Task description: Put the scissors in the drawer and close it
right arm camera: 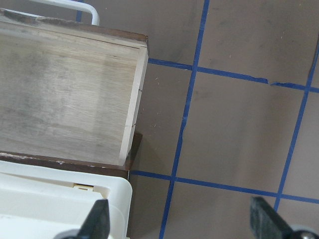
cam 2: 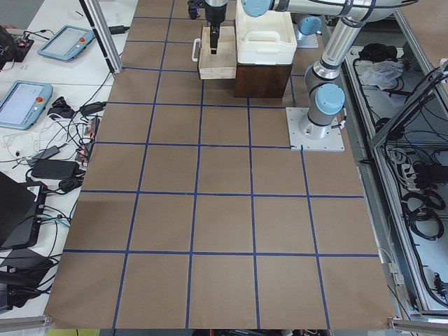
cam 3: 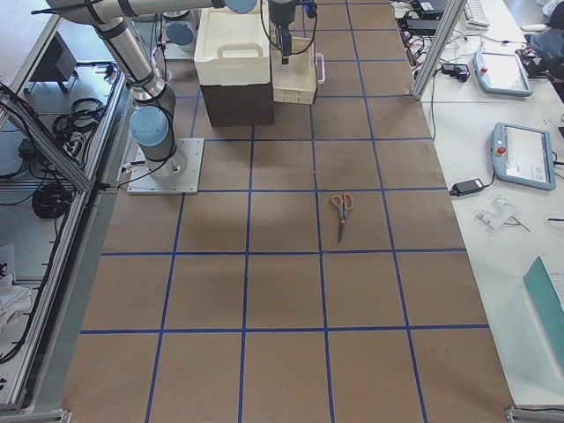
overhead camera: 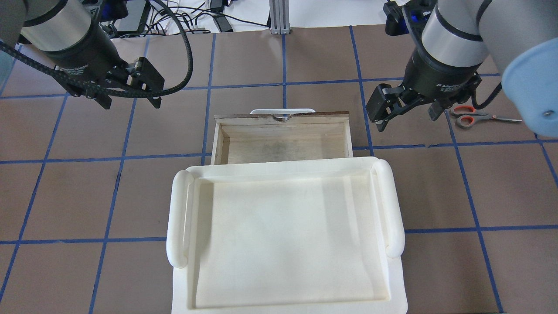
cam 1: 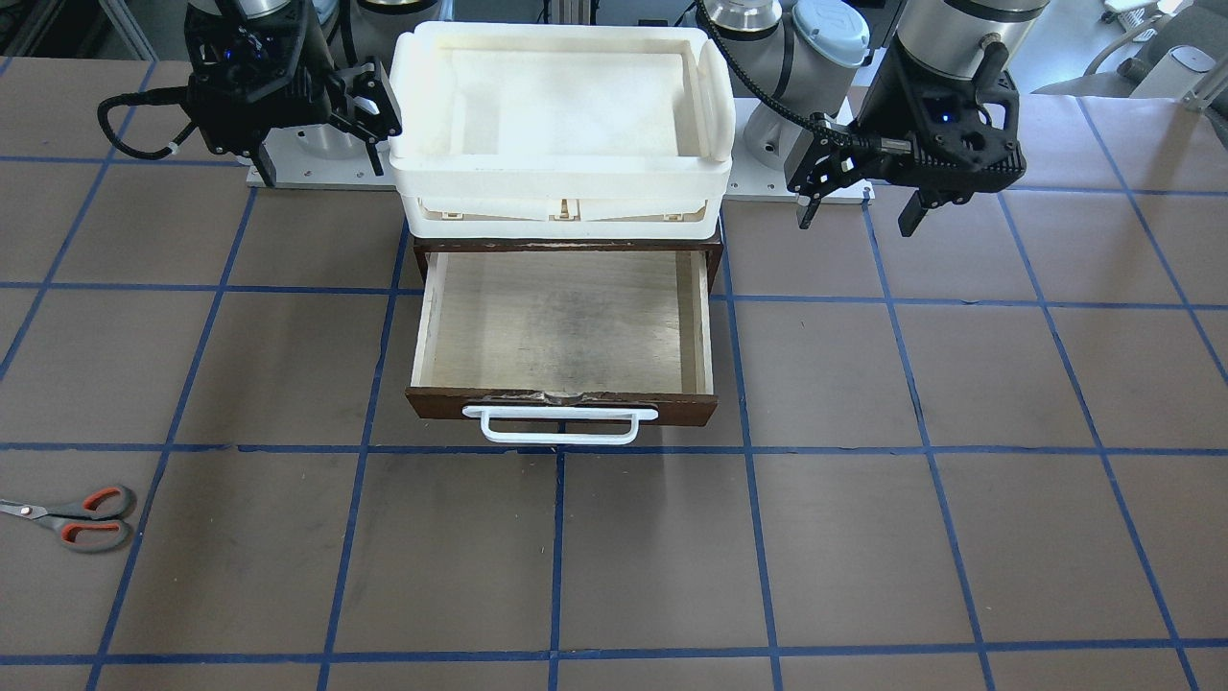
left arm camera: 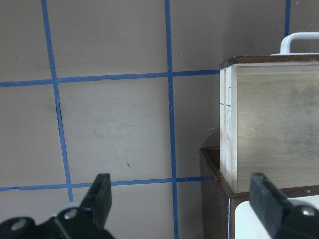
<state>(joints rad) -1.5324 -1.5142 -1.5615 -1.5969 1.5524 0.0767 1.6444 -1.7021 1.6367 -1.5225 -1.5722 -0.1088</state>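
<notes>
My left arm (overhead camera: 65,35) comes in from the near left with its wrist turned down. My left gripper (overhead camera: 130,104) hangs in the air, its two fingers spread wide and empty. My right arm (overhead camera: 453,39) mirrors it on the right, and my right gripper (overhead camera: 406,118) also points down, fingers wide apart and empty. The two grippers sit well apart, about equally far out.

Open-topped drawer (cam 1: 561,326) before white tray (cam 1: 561,178)
</notes>
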